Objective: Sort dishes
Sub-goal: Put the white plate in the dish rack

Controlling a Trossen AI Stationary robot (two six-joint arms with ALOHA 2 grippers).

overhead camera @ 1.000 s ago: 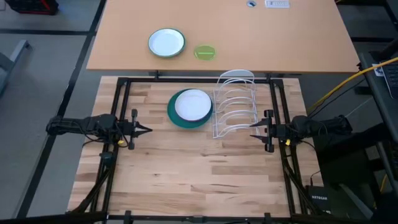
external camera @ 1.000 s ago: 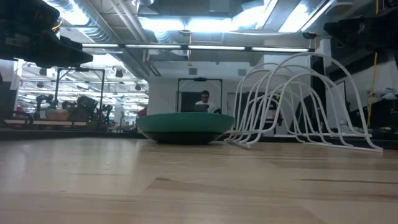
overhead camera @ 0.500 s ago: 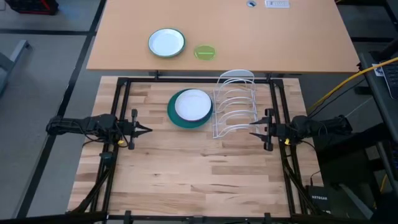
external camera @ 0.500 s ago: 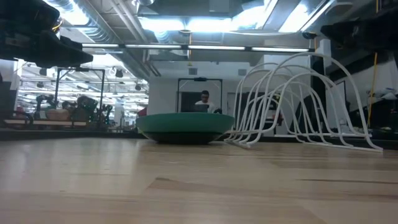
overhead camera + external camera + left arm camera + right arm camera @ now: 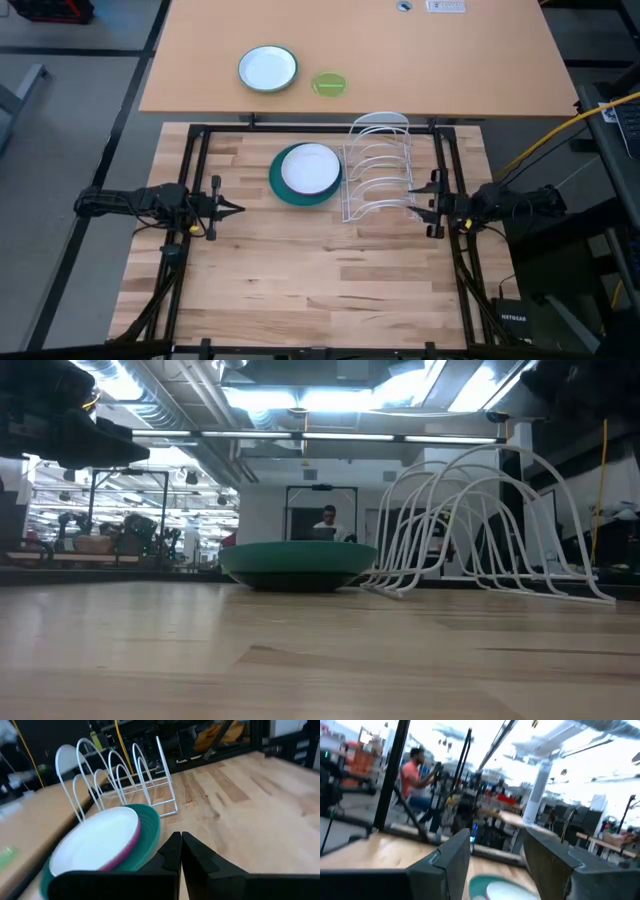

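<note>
A large teal plate [image 5: 277,186] lies flat on the wooden table, also seen in the low view [image 5: 295,565]. A magenta-pink plate [image 5: 128,850] lies in it, and a plain white plate [image 5: 310,167] lies on top. The dark red speckled bowl is out of view. My left gripper [image 5: 238,209] is shut and empty, above the table to the left of the stack. My right gripper [image 5: 414,207] is open and empty [image 5: 495,851], raised at the right side of the white wire rack [image 5: 378,165].
The wire dish rack [image 5: 480,530] stands on the table just right of the stack. On the tan table beyond lie a white plate with a green rim [image 5: 267,69] and a small lime-green dish [image 5: 329,84]. People show in the room behind.
My right gripper has risen a little. The plates and my left gripper have kept still.
</note>
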